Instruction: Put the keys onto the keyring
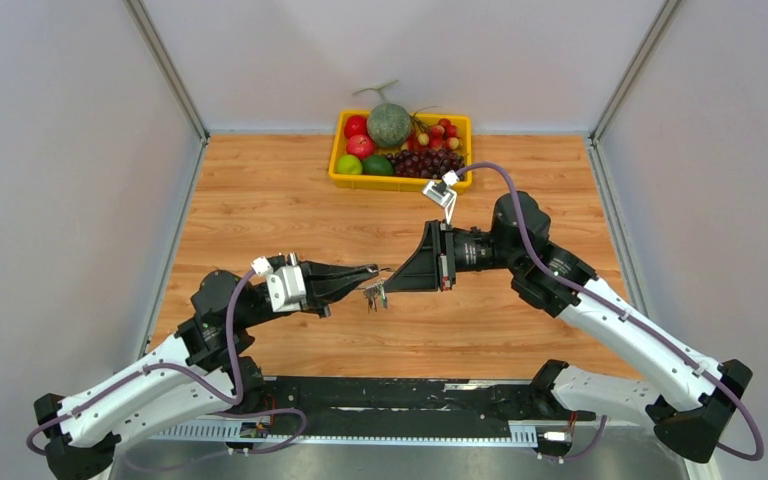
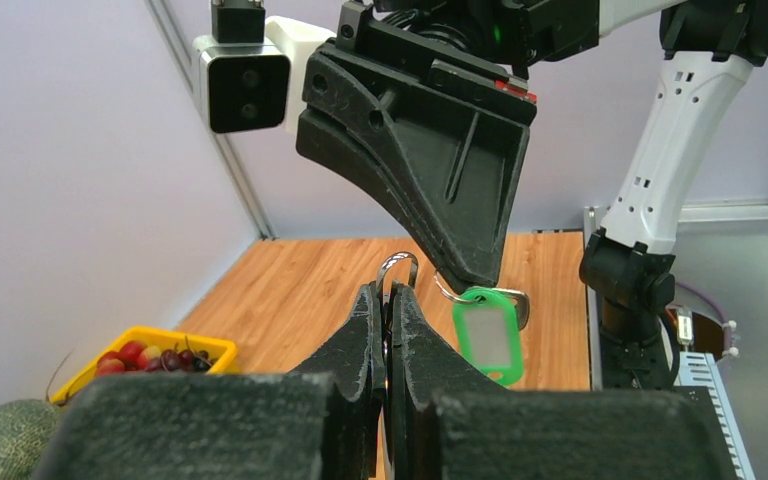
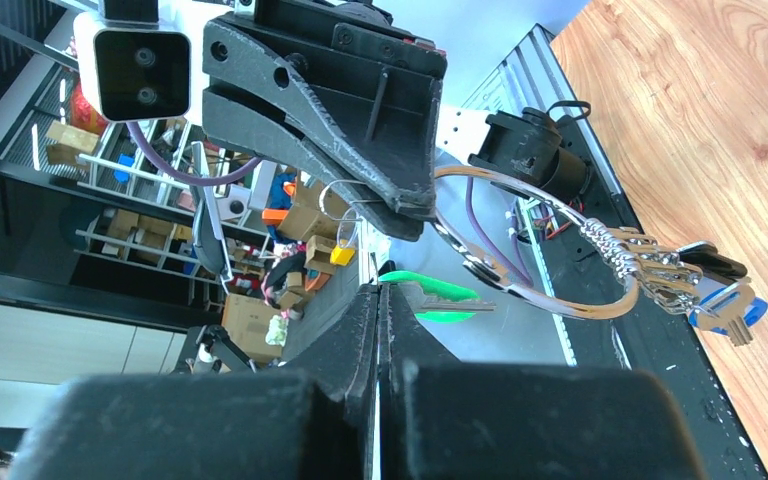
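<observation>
My left gripper [image 1: 362, 274] is shut on the keyring [image 3: 560, 300], a silvery ring that hangs from its tips. In the left wrist view only the ring's top [image 2: 398, 263] pokes out above the closed left gripper [image 2: 388, 292]. Several keys [image 3: 660, 265] hang on the ring, one with a blue head [image 3: 725, 310]; they dangle above the table [image 1: 373, 296]. My right gripper [image 1: 392, 280] faces the left one tip to tip and is shut on the green-headed key [image 3: 430, 300], which hangs below its tips in the left wrist view [image 2: 487, 335], close to the ring.
A yellow basket [image 1: 400, 183] of fruit with a melon [image 1: 388, 125] stands at the back of the wooden table [image 1: 280, 200]. Grey walls enclose the table left, right and behind. The black base rail [image 1: 410, 395] runs along the near edge.
</observation>
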Controlling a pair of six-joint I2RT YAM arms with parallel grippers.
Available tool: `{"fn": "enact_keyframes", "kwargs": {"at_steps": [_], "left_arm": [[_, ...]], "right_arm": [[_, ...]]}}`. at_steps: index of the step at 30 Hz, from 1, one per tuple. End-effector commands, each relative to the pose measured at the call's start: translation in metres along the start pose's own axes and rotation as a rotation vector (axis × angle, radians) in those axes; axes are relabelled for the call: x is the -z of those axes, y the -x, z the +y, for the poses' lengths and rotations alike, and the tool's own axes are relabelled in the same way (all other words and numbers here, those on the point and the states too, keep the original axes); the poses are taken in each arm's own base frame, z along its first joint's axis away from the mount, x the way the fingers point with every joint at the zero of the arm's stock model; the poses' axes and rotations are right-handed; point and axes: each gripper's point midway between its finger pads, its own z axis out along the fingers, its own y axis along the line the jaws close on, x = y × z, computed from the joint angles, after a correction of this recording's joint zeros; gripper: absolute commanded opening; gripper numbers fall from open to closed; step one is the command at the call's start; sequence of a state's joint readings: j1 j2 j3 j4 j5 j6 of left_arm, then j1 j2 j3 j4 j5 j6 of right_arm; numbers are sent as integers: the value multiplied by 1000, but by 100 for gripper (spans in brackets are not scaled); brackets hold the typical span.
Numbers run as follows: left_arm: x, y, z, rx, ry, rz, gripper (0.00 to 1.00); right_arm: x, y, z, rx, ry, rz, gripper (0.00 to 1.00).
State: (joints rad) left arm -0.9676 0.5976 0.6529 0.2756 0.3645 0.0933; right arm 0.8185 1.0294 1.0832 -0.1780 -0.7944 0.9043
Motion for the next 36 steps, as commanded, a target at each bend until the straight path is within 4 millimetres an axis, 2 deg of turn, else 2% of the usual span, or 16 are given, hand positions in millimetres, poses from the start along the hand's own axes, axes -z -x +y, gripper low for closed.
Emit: {"fn": "enact_keyframes", "kwargs": {"at_steps": [1,36], "left_arm": [[0,21,0,-51,-10,-74,0],[-1,19,-14,-40,-77,-72,0]], "right_arm": [[0,8,7,-17,15,-24,0],[-7,20,13,-34,46,-46,0]]}}
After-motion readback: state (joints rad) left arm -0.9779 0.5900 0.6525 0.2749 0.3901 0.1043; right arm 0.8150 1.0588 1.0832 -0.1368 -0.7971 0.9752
